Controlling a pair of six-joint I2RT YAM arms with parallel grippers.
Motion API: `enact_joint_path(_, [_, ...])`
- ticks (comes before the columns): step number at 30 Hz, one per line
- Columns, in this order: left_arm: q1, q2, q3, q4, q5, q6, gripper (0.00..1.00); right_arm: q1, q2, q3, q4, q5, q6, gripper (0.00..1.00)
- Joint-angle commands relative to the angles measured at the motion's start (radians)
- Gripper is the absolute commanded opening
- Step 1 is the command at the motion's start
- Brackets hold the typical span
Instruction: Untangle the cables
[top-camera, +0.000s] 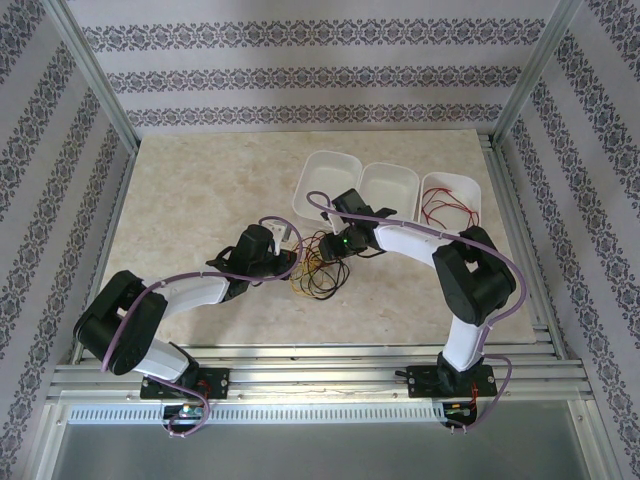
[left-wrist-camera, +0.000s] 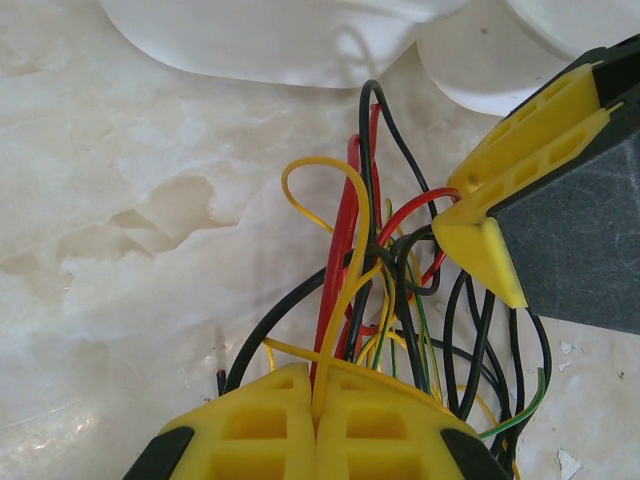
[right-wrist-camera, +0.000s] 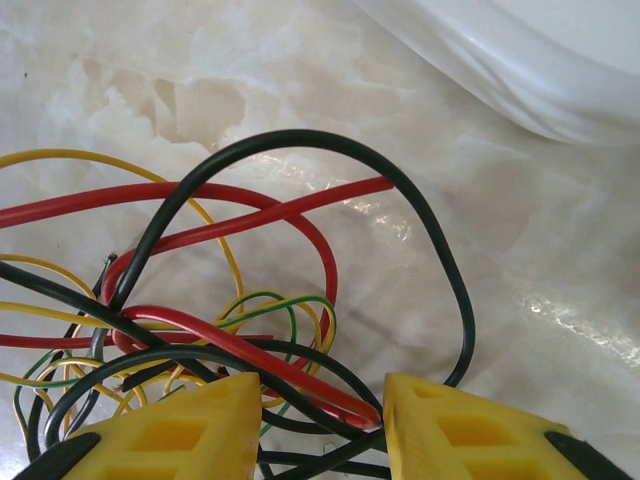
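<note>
The cables (top-camera: 316, 272) lie as one tangle of red, yellow, black and green-striped strands on the marble tabletop, between the two grippers. My left gripper (left-wrist-camera: 318, 388) is shut on a yellow cable (left-wrist-camera: 345, 270) at the tangle's left edge, and a red strand (left-wrist-camera: 342, 235) runs into the same seam. My right gripper (right-wrist-camera: 325, 420) stands open over the tangle (right-wrist-camera: 200, 300). A red cable end (right-wrist-camera: 345, 400) and black strands lie between its fingers, ungripped. A big black loop (right-wrist-camera: 430, 220) arches past its right finger. The right gripper's yellow fingers (left-wrist-camera: 500, 200) show at the upper right of the left wrist view.
Three white trays stand in a row behind the tangle: left (top-camera: 325, 180), middle (top-camera: 392, 185), and right (top-camera: 475, 190), which holds loose red cables (top-camera: 445, 205). Aluminium frame posts and patterned walls close in the table. A tray wall (right-wrist-camera: 540, 70) is close to the right gripper.
</note>
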Motion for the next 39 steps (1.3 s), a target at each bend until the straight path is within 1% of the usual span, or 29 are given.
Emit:
enact_joint_path(1, [-0.005, -0.016, 0.014, 0.016, 0.02, 0.007, 0.0, 0.003, 0.012, 0.026, 0.0, 0.025, -0.031, 0.39])
enact_joint_path(13, [-0.005, -0.017, 0.008, 0.016, 0.028, -0.005, 0.0, 0.005, 0.005, 0.041, 0.001, 0.048, -0.059, 0.39])
enact_joint_path(28, [-0.005, 0.009, 0.017, 0.034, 0.037, -0.018, 0.0, 0.036, 0.065, 0.074, 0.004, 0.052, -0.092, 0.38])
enact_joint_path(31, [-0.005, 0.013, 0.014, 0.042, 0.037, -0.026, 0.0, 0.035, 0.058, 0.074, 0.004, 0.051, -0.092, 0.31])
enact_joint_path(36, [-0.004, 0.014, 0.007, 0.044, 0.032, -0.035, 0.0, 0.037, 0.025, 0.062, 0.0, 0.057, -0.088, 0.1])
enact_joint_path(39, [-0.003, 0.01, 0.002, 0.043, 0.022, -0.038, 0.0, 0.04, -0.012, 0.047, 0.001, 0.071, -0.081, 0.03])
